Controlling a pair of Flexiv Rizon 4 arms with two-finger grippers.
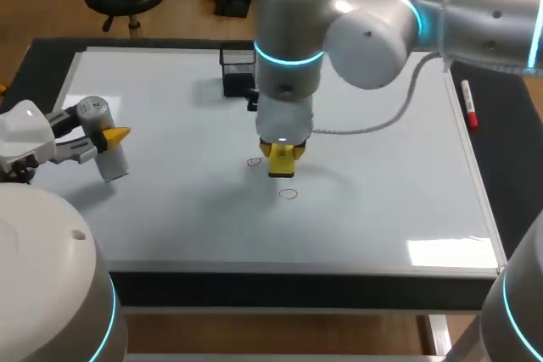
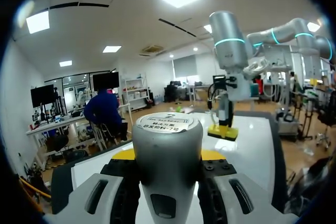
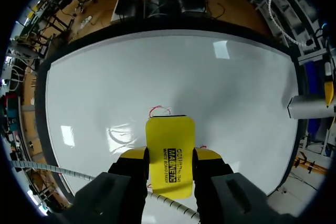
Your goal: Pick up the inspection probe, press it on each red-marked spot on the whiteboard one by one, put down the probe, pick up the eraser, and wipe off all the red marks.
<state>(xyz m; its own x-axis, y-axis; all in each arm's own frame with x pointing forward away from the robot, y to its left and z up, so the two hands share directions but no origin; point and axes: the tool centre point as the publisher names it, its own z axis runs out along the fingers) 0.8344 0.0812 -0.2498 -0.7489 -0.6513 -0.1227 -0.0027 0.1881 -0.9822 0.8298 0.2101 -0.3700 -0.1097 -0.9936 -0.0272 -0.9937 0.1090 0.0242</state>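
The grey cylindrical probe [image 1: 108, 148] hangs over the left part of the whiteboard [image 1: 382, 192], with my left gripper [image 1: 110, 136] shut on it. In the left wrist view the probe [image 2: 167, 140] fills the space between the fingers. My right arm comes in from the right to the board's middle. Its gripper [image 1: 282, 155] points down and is shut on the yellow eraser [image 1: 282, 162]. The eraser [image 3: 169, 153] sits just over the board. One red mark [image 1: 254, 161] lies right beside it; another red mark [image 1: 289, 193] lies a little nearer the front. In the right wrist view a red mark [image 3: 159, 111] shows just ahead of the eraser.
A black holder [image 1: 238, 70] stands at the back of the board, behind my right arm. A red marker pen [image 1: 468, 103] lies on the dark table just past the board's right edge. The board's front edge runs near the table's front.
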